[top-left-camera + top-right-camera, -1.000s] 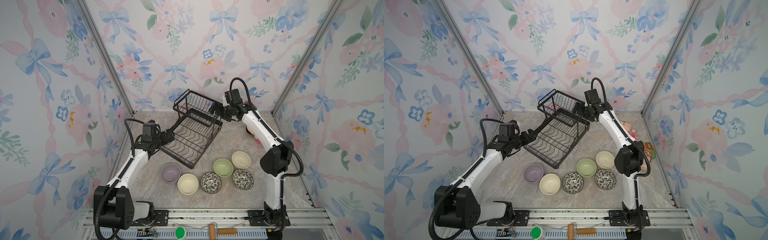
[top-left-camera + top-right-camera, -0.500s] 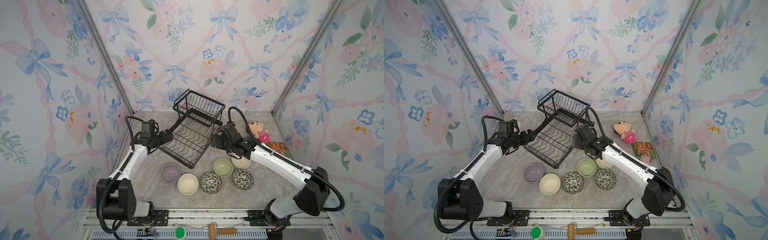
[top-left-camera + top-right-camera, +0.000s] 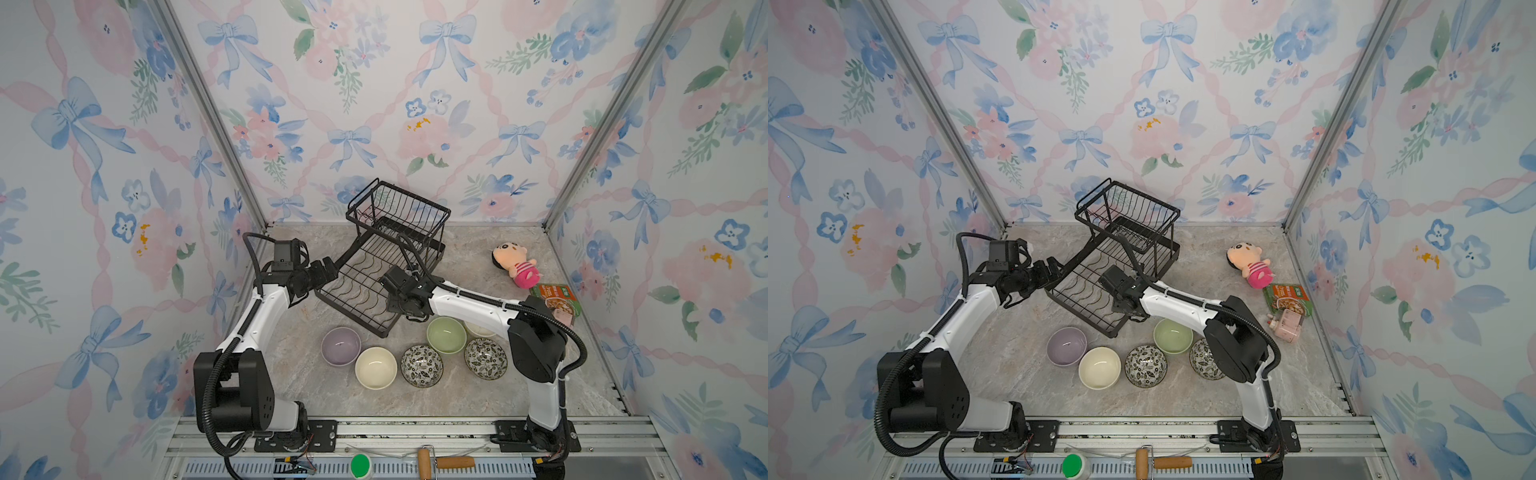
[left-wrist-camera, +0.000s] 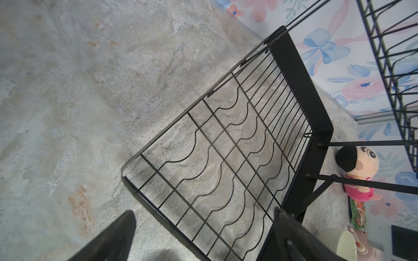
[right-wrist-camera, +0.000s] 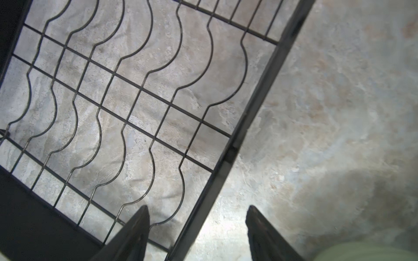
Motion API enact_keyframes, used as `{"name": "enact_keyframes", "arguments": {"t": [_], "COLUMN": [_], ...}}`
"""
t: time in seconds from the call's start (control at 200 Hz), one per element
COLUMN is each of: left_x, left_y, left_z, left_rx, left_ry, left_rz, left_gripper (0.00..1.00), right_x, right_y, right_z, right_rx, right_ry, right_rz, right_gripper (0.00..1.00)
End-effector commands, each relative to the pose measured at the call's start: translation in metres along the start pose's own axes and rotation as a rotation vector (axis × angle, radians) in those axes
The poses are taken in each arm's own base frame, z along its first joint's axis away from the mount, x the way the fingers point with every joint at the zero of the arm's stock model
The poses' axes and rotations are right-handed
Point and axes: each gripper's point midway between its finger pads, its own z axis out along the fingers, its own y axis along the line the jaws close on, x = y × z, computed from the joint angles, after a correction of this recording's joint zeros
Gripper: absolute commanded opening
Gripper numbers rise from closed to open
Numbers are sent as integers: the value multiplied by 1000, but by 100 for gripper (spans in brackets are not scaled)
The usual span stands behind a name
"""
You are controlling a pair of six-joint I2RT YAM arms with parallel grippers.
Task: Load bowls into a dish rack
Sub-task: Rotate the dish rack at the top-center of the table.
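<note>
**Rack empty, six bowls waiting**

Floral wallpaper (image 3: 374, 104) walls three sides of the marbled counter (image 3: 457, 399). The rack (image 3: 365, 274) sits askew at 12 o'clock, with nothing in it. Six bowls (image 3: 421, 365) cluster upright at its 6 o'clock, one partly hidden; none is loaded, so the whole job looks ahead. The left gripper (image 4: 203, 214), spread wide, hovers above the rack's 9 o'clock rim. The right gripper (image 5: 198, 210), jaws apart, straddles its 5 o'clock rim.
</note>
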Motion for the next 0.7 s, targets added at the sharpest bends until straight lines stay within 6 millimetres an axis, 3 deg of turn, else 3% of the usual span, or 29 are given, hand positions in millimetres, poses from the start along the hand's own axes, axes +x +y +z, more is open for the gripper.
{"name": "enact_keyframes", "arguments": {"t": [0.0, 0.105, 0.36, 0.495, 0.62, 0.695], "left_x": [1, 1, 4, 3, 4, 5], "left_y": [-3, -3, -1, -4, -8, -9], "left_z": [0, 0, 3, 5, 6, 7], "left_rx": [21, 21, 22, 32, 50, 55], "left_ry": [20, 22, 35, 41, 51, 54], "left_rz": [-23, -27, -36, -39, -43, -40], "left_gripper": [98, 98, 98, 98, 98, 98], "right_x": [5, 8, 13, -2, -19, -27], "right_y": [-7, -12, -42, -57, -67, -76], "right_z": [6, 14, 33, 38, 41, 41], "right_rx": [73, 109, 187, 210, 200, 214], "right_ry": [22, 36, 80, 66, 54, 52], "right_rz": [-27, -53, -68, -92, -128, -189], "right_gripper": [54, 42, 40, 27, 25, 18]}}
